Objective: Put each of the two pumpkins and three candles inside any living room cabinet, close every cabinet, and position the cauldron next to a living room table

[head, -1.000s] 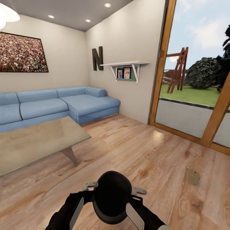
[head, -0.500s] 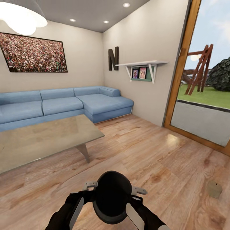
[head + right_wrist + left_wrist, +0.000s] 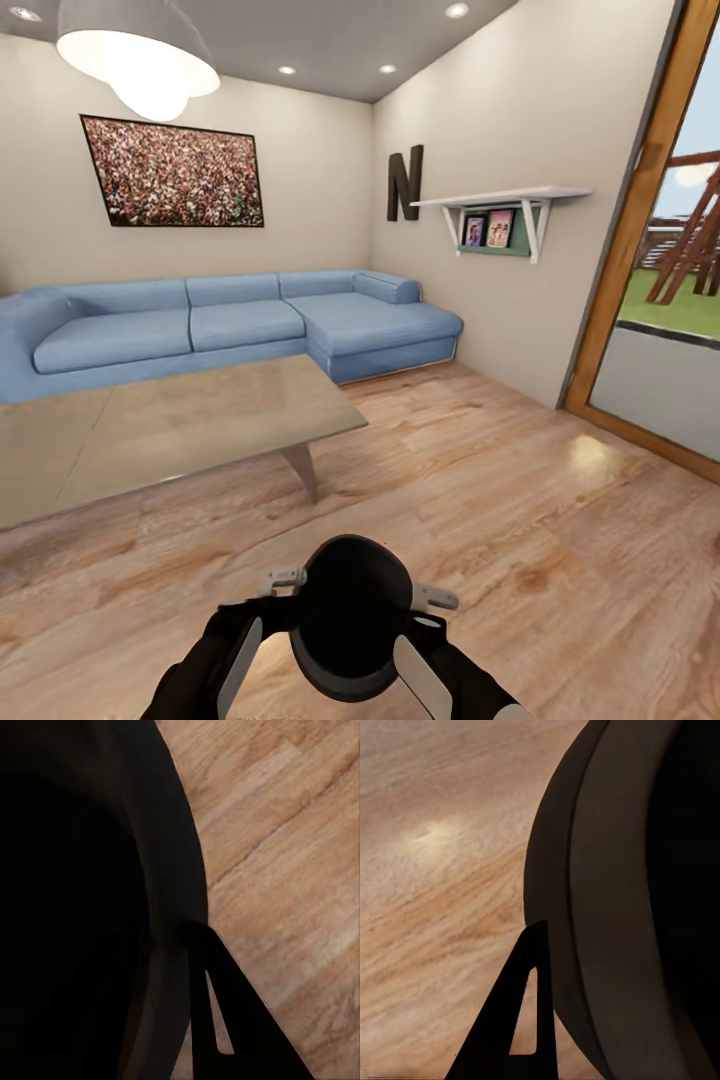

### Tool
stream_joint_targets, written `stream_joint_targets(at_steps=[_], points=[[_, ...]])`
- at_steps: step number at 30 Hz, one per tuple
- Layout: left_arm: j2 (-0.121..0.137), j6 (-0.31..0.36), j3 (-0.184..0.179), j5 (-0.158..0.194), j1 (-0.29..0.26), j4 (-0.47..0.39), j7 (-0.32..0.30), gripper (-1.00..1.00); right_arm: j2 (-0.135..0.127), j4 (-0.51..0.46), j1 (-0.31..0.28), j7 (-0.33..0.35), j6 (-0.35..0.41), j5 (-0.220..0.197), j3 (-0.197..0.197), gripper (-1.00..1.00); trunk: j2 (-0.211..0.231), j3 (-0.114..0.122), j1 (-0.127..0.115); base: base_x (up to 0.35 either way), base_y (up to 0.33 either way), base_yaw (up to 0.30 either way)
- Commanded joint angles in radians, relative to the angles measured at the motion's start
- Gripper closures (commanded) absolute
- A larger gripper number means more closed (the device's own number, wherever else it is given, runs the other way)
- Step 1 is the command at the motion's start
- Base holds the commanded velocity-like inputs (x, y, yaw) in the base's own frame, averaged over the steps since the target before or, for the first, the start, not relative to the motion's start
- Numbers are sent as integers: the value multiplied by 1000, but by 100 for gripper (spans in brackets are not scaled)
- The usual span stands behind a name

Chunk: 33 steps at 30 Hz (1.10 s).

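Before the sofa (image 3: 240, 325), a table (image 3: 150, 430).

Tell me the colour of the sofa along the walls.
Light blue; the sofa shows best in the head view.

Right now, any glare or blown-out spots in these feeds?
Head view: the pendant lamp is blown out white, and a soft glare patch sits on the wood floor near the glass door. Left wrist view: a faint bright spot on the floor.
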Motion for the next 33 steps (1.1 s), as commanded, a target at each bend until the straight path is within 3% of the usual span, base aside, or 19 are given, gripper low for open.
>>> stream_joint_targets(at_steps=[1,24,33], points=[[0,5,-1,-1,-1,-1,4,100,-1,-15,-1,-7,5,18,2,100,-1,-1,0,0,0,291],[0,5,0,-1,0,-1,4,100,-1,-15,-1,-7,5,18,2,100,-1,-1,0,0,0,287],[0,5,0,-1,0,-1,2,100,-1,-17,-1,-7,4,18,2,100,-1,-1,0,0,0,38]])
